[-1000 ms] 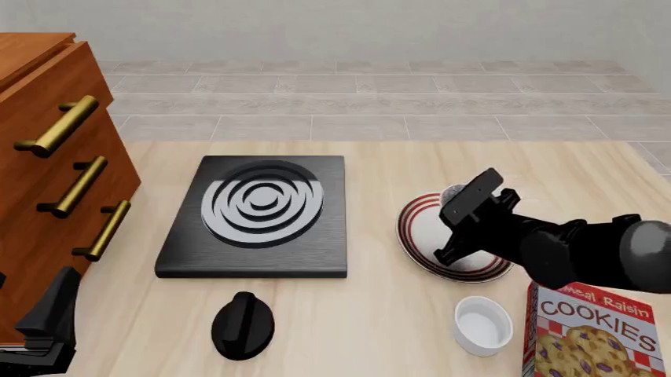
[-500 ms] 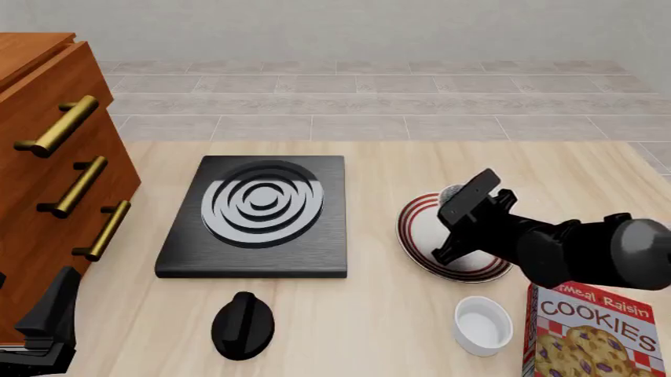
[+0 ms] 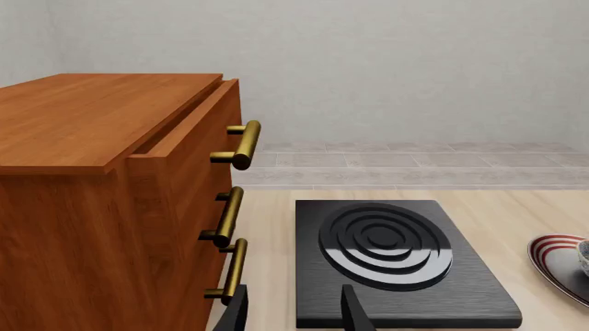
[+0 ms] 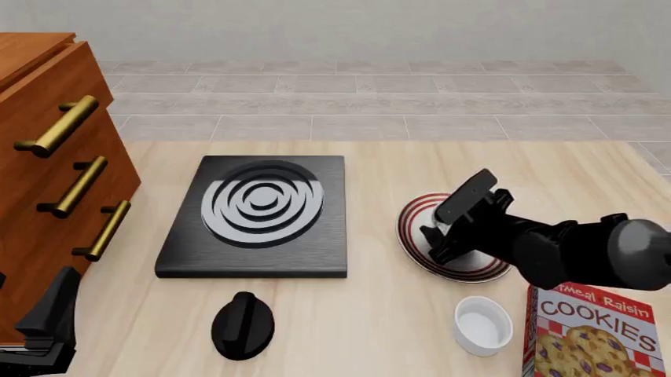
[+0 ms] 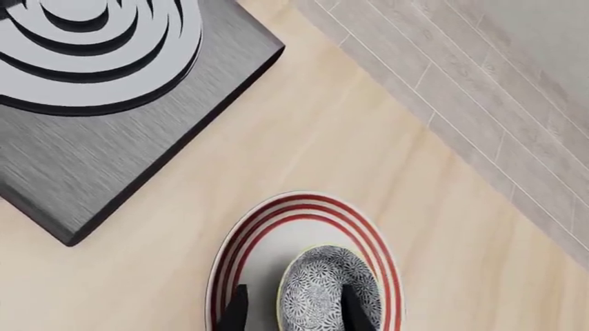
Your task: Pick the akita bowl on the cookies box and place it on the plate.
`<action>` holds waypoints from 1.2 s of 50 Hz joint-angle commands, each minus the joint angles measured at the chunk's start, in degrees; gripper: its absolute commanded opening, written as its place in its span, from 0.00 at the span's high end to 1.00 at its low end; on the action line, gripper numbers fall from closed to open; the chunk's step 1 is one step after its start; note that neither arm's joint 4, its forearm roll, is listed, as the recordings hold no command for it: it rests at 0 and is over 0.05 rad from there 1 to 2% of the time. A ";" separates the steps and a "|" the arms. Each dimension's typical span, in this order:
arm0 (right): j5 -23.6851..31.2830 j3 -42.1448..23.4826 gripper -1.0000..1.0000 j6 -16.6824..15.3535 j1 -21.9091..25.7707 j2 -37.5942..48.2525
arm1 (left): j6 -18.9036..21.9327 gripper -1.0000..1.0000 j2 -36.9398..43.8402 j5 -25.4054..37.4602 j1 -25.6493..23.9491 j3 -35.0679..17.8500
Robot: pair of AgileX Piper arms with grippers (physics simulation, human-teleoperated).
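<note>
The akita bowl (image 5: 327, 293), white inside with a dark net pattern, sits on the plate (image 5: 241, 255), a white round plate with red rings. My right gripper (image 5: 294, 312) is open right over it: one finger is inside the bowl and the other is outside its rim, with a gap to the rim. From the front, the right gripper (image 4: 438, 238) hangs low over the plate (image 4: 412, 214) and hides the bowl. The cookies box (image 4: 592, 334) lies at the near right corner with nothing on it. My left gripper (image 3: 294, 312) is open, near the drawers.
A black square stove (image 4: 262, 212) with grey rings lies left of the plate. A black knob-like object (image 4: 243, 323) lies in front of the stove. A plain white small bowl (image 4: 482, 324) stands beside the cookies box. A wooden drawer cabinet (image 4: 53, 157) with brass handles fills the left side.
My right gripper has shifted a little left and lower over the plate. The bowl's rim showed behind it earlier and is now covered in the front view.
</note>
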 commanded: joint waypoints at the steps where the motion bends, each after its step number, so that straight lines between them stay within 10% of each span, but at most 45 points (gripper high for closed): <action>1: -0.16 -0.03 0.00 0.38 0.39 0.27 | 0.00 0.00 0.00 0.00 0.00 0.00; 60: -0.10 6.92 0.00 5.22 4.78 -10.58 | 0.00 0.00 0.00 0.00 0.00 0.00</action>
